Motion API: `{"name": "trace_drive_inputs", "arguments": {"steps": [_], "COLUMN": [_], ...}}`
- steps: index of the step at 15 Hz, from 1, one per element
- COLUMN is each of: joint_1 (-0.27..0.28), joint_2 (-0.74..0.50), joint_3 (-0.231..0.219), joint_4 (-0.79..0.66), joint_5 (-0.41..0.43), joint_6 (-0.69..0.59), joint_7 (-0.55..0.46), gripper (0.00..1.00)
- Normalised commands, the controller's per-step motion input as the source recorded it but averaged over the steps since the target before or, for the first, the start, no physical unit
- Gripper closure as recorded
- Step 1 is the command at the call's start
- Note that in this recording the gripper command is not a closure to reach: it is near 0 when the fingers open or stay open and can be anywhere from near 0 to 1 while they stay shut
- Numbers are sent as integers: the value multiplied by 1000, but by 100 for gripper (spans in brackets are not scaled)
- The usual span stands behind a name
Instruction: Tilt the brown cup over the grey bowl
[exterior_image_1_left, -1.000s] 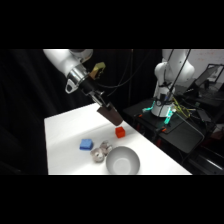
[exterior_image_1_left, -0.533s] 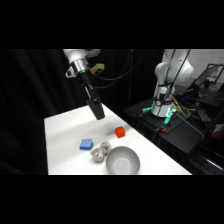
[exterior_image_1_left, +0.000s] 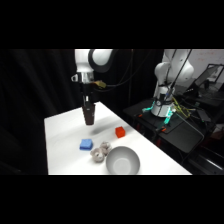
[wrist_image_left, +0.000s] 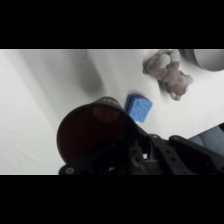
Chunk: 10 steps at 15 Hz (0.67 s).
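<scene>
Above the table's (exterior_image_1_left: 60, 135) left part:
Tool (exterior_image_1_left: 89, 118): closed on the brown cup (exterior_image_1_left: 89, 117), held upright in the air, mouth showing in the wrist view (wrist_image_left: 92, 132).
Blue block (exterior_image_1_left: 86, 145): below the cup.
Lumpy grey object (exterior_image_1_left: 100, 152): beside the block.
Grey bowl (exterior_image_1_left: 122, 161): front, well apart from the cup.
Red cube (exterior_image_1_left: 120, 132): behind the bowl.

Brown cup (exterior_image_1_left: 89, 117) held upright above table, grey bowl (exterior_image_1_left: 123, 161) well apart.

No text, label, brand, number or sign can be read anywhere.
</scene>
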Motion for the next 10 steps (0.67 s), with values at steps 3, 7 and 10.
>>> {"name": "trace_drive_inputs", "arguments": {"steps": [3, 7, 10], "joint_1": [160, 134, 116], "joint_2": [-30, 30, 98], "joint_3": [-23, -55, -86], "joint_4": [-225, -114, -73], "joint_5": [-434, -376, -273], "joint_6": [336, 221, 257], "joint_7": [587, 453, 331], "gripper": [20, 20, 20]}}
